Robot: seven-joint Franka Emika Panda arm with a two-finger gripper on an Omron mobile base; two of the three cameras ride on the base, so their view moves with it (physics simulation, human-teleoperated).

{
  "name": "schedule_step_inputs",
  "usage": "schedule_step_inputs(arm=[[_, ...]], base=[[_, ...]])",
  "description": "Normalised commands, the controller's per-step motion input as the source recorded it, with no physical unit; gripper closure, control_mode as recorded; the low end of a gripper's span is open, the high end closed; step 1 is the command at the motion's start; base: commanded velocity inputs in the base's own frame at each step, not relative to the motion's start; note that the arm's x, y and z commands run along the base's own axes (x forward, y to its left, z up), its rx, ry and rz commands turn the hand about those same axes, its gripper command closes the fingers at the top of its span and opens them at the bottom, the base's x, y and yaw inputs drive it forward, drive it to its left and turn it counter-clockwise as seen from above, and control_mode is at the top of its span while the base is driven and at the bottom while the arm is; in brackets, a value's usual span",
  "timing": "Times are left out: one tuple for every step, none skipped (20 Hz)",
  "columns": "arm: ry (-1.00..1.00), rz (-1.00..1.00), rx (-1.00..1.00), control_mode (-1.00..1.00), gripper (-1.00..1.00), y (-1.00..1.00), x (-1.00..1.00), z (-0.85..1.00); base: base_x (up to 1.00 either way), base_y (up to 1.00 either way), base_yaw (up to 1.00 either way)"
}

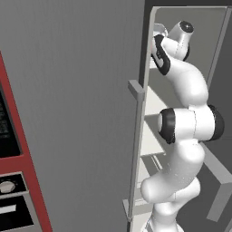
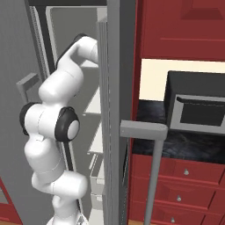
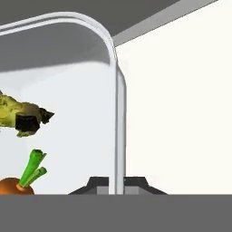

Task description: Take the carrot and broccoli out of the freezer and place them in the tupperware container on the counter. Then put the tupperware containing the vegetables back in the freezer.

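Observation:
The freezer (image 1: 81,113) stands open, and my arm reaches into its upper part between the white inner shelves (image 1: 152,136). In the hand view the broccoli (image 3: 20,115), a lumpy yellow-green floret, lies at the left edge on a white surface. Below it the orange top of the carrot (image 3: 13,186) with its green stalk shows at the bottom left. My gripper (image 3: 116,183) is right of both, apart from them. Its tips sit close together, holding the tupperware's wall, and its curved white rim (image 3: 118,113) runs up from between them. The tupperware container is in the hand view.
The freezer's long grey bar handle (image 1: 137,149) runs down beside my arm. A second grey door edge (image 2: 112,110) with a bar handle (image 2: 154,171) stands to the right. Beyond it lie the black marbled counter (image 2: 184,145), a black microwave (image 2: 197,105) and red drawers (image 2: 180,184). A red-framed oven (image 1: 9,181) is at the far left.

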Motion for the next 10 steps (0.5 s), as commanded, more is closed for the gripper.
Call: schedule_step_inputs(arm=[[0.00, 0.03, 0.00, -1.00, -1.00, -0.10, 0.36, 0.00], [0.00, 0.04, 0.00, -1.00, -1.00, -0.16, 0.08, 0.00], [-0.01, 0.04, 0.00, -1.00, -1.00, -0.14, 0.00, 0.00], [-0.03, 0.04, 0.00, -1.00, -1.00, -0.06, 0.00, 0.00], [-0.07, 0.04, 0.00, -1.00, -1.00, -0.02, 0.00, 0.00], [-0.10, 0.03, 0.00, -1.00, -1.00, 0.00, 0.00, 0.00], [-0.11, 0.03, 0.00, -1.00, -1.00, 0.00, -0.09, 0.00], [-0.14, 0.02, 0.00, -1.00, -1.00, 0.06, -0.19, 0.00], [-0.16, 0.01, 0.00, -1.00, -1.00, 0.12, -0.29, 0.00], [-0.19, 0.00, 0.00, -1.00, -1.00, 0.21, -0.43, 0.00]], base=[[0.00, 0.00, 0.00], [0.00, 0.00, 0.00], [0.00, 0.00, 0.00], [0.00, 0.00, 0.00], [0.00, 0.00, 0.00], [0.00, 0.00, 0.00], [0.00, 0.00, 0.00], [0.00, 0.00, 0.00], [0.00, 0.00, 0.00], [0.00, 0.00, 0.00]])
